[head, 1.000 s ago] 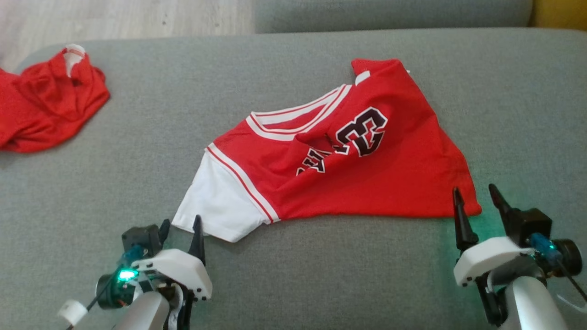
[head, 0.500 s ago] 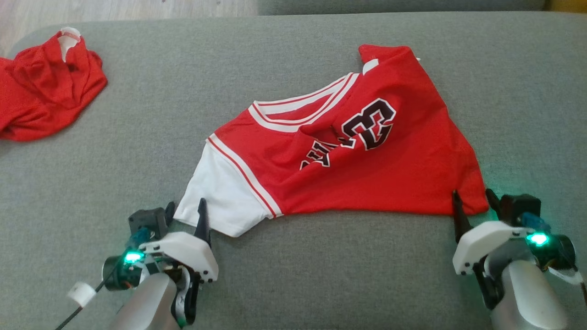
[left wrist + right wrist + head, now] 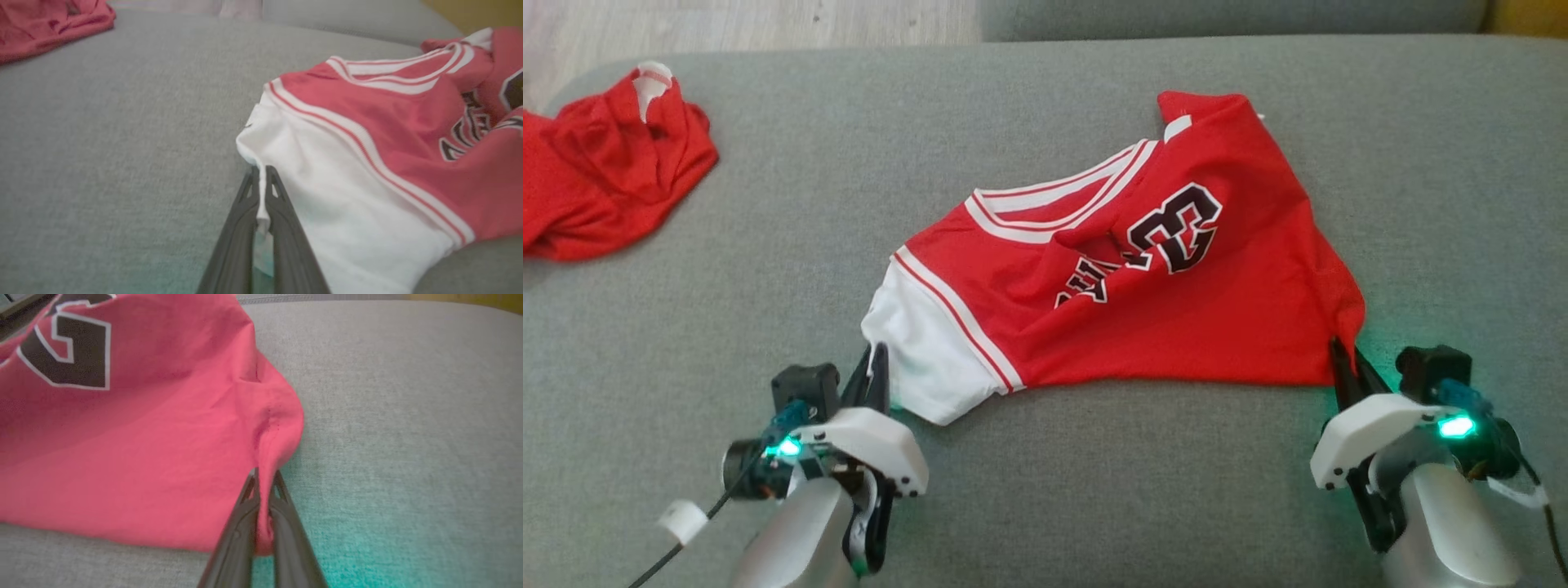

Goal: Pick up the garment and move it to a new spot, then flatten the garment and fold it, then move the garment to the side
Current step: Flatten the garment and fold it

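Jersey [image 3: 1176,327] is seen spread on a grey cushion [image 3: 1094,490], its white sleeve pinched by the closed left gripper [image 3: 874,359] and its red corner clamped by the right gripper [image 3: 1342,355].

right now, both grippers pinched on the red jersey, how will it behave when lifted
Likely floppy: the red jersey bunches into a peak where the right gripper pinches its corner, so the middle should sag. Probably light: thin cloth. The left gripper holds only a thin edge of the white sleeve, which might slip.
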